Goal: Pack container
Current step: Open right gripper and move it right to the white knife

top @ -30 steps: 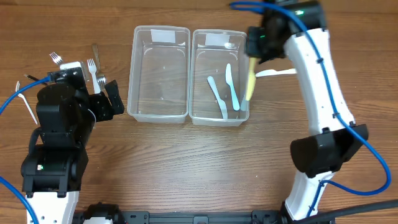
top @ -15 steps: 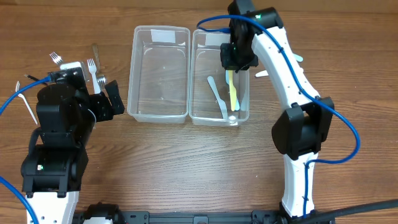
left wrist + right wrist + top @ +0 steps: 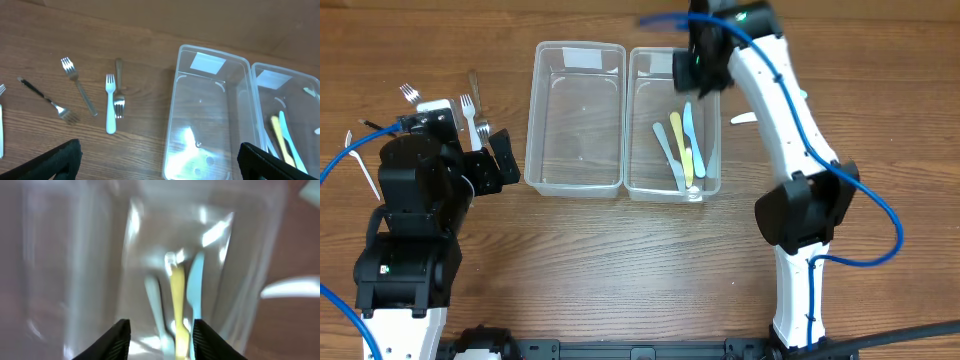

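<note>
Fingers (image 3: 116, 339) of the right gripper (image 3: 161, 326): parted partway, clasping nothing, hanging above the right container (image 3: 665, 195). Yellow knife (image 3: 685, 152): flat inside that container, between two pale blue knives (image 3: 668, 150). Looks light, stiff, smooth plastic; likely slips, so best pinched across the handle. White utensil (image 3: 290, 287): on the table just right of the container. Left gripper (image 3: 160, 165): spread wide, empty, well left of the container, near the forks (image 3: 110, 102).
</note>
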Action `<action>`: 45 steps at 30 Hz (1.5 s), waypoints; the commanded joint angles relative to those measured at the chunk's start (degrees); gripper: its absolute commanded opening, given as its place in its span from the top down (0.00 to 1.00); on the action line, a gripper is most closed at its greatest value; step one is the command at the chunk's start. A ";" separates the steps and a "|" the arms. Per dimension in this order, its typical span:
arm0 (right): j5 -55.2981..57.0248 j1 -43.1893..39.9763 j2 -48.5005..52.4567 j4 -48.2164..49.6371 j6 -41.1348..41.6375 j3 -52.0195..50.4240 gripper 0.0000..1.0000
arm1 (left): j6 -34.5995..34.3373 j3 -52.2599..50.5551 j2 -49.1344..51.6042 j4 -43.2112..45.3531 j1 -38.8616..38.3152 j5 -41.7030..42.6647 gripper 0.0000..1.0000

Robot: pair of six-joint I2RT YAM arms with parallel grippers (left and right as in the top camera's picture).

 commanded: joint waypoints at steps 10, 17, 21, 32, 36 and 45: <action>1.51 -27.26 1.38 -1.53 45.35 18.47 0.35 | 0.46 1.33 0.07 0.24 0.33 0.74 0.00; -2.03 -33.00 7.17 -4.76 48.63 10.40 0.26 | 0.46 1.36 0.09 0.37 0.33 0.74 0.00; -2.03 -32.52 11.37 -5.66 48.11 8.00 0.21 | 0.46 1.33 0.09 0.39 0.33 0.74 0.00; 0.31 -28.59 18.99 -8.11 46.93 7.69 0.19 | 0.46 1.33 0.09 0.35 0.33 0.74 0.00; 2.49 -27.47 19.04 -9.29 48.06 7.63 0.22 | 0.46 1.33 0.09 0.33 0.33 0.74 0.00; 0.90 -27.52 19.28 -7.41 49.88 -2.67 0.21 | 0.48 1.33 0.09 -0.09 0.31 0.74 0.00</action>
